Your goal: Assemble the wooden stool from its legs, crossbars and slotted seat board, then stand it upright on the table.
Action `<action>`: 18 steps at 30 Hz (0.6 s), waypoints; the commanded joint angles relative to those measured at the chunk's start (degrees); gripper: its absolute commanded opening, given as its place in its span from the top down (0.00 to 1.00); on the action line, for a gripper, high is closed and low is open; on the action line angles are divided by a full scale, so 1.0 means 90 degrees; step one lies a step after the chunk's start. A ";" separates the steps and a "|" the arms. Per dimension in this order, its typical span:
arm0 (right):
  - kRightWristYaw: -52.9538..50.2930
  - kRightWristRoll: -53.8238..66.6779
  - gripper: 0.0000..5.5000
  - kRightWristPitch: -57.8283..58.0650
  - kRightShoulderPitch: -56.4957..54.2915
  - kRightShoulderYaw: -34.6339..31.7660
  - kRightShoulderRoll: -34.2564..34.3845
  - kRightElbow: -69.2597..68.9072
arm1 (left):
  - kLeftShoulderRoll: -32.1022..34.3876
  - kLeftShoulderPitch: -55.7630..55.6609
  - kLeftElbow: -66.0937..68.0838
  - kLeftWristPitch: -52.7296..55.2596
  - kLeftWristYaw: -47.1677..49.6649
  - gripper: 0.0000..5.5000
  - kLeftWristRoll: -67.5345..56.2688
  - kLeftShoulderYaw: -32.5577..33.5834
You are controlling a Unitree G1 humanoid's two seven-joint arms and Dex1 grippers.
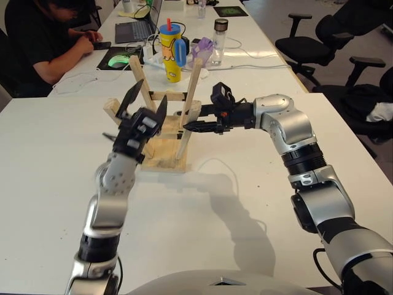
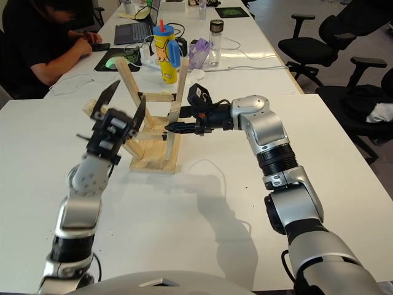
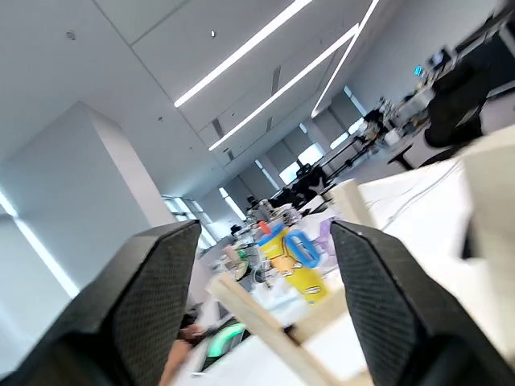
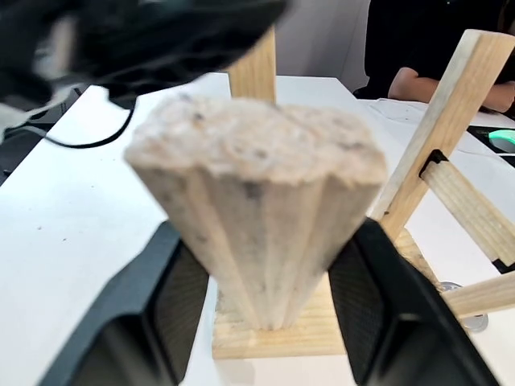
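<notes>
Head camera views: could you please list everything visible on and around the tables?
Stool: one, pale wood, upside down on the near table, legs up.
Cup: one, yellow with blue handle, far table behind the stool.
Bottle: one, clear, dark cap, beside the cup.
Laptop: one, dark, far table.
Office chairs: two, black, right of the tables.
Left gripper: one, black, fingers open, raised before the stool.
Right gripper: one, black, fingers shut on a stool leg.

yellow cup (image 1: 172, 60), clear bottle (image 1: 219, 42), laptop (image 1: 136, 29)
</notes>
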 commanded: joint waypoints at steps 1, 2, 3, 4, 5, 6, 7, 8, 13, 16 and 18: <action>-0.0323 -0.0055 0.58 0.0231 0.0549 -0.0030 0.0054 -0.0089 | 0.0392 0.1573 0.0226 -0.0909 -0.0524 0.45 -0.0930 0.0184; -0.0412 -0.0030 0.55 0.0229 0.0579 -0.0095 0.0073 -0.0133 | 0.0468 0.1736 0.0377 -0.1009 -0.0628 0.45 -0.1010 0.0153; -0.0539 -0.0003 0.52 0.0217 0.0603 -0.0181 0.0109 -0.0170 | 0.0467 0.1824 0.0490 -0.1095 -0.0670 0.45 -0.1150 0.0160; -0.0638 0.0035 0.49 0.0230 0.0604 -0.0263 0.0147 -0.0190 | 0.0443 0.1830 0.0648 -0.1022 -0.0716 0.45 -0.1264 0.0136; -0.0714 0.0101 0.46 0.0244 0.0602 -0.0352 0.0192 -0.0213 | 0.0394 0.1790 0.0810 -0.0910 -0.0741 0.45 -0.1364 0.0092; -0.0816 0.0150 0.43 0.0211 0.0604 -0.0450 0.0242 -0.0237 | 0.0324 0.1708 0.0996 -0.0714 -0.0758 0.45 -0.1448 0.0034; -0.0861 0.0173 0.42 0.0157 0.0611 -0.0498 0.0271 -0.0285 | 0.0270 0.1629 0.1162 -0.0545 -0.0741 0.48 -0.1451 -0.0023; -0.0906 0.0239 0.38 0.0141 0.0621 -0.0580 0.0328 -0.0356 | 0.0194 0.1548 0.1307 -0.0349 -0.0723 0.50 -0.1514 -0.0066; -0.0609 -0.0140 0.37 0.0151 0.1353 -0.0094 -0.0206 -0.0919 | -0.0193 0.1120 0.1945 0.0669 -0.0658 0.65 -0.1838 -0.0171; -0.0443 -0.0455 0.37 0.0022 0.2044 0.0199 -0.0703 -0.1072 | -0.0328 0.0881 0.2301 0.1206 -0.0684 0.73 -0.1913 -0.0292; -0.0497 -0.0436 0.37 0.0010 0.2327 0.0097 -0.0819 -0.1129 | -0.0408 0.0776 0.2397 0.1388 -0.0594 0.78 -0.1908 -0.0312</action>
